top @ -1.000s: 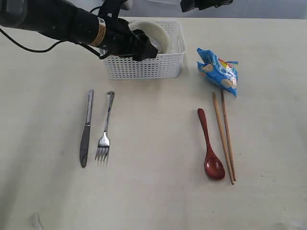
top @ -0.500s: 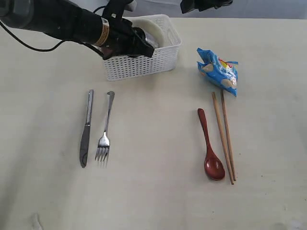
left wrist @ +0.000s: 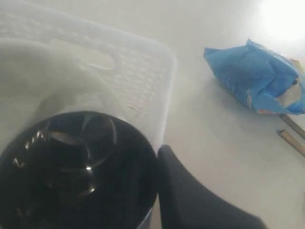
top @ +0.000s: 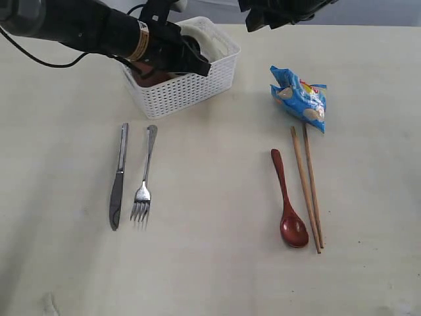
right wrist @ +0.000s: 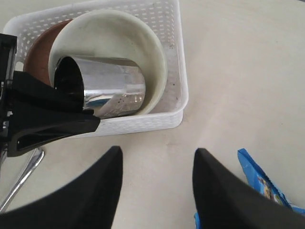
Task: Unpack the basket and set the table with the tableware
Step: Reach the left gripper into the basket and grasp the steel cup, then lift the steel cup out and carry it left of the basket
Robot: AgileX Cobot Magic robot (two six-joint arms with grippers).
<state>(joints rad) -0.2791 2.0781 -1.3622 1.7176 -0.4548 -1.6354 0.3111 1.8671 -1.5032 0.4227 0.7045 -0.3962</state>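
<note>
One basket [top: 187, 92] holds one bowl [right wrist: 121, 40], one plate [right wrist: 40, 47] and one cup [right wrist: 112, 88]. The left tool [right wrist: 76, 112] grips the cup's rim. The right tool [right wrist: 157, 152] hangs open, right of the basket.

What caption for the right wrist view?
Left tool grips the steel cup lying in the bowl inside the basket; right tool hangs open above the table.

Wide pale beige surface [top: 210, 276], faintly grained, filling almost the whole exterior view. Beyond its far edge, only a thin grey-blue strip of backdrop [top: 381, 12], too narrow to tell wall from curtain. Soft, even lighting; dim shading toward the near left corner; a bright glare patch [left wrist: 286, 14] in the left wrist view.
</note>
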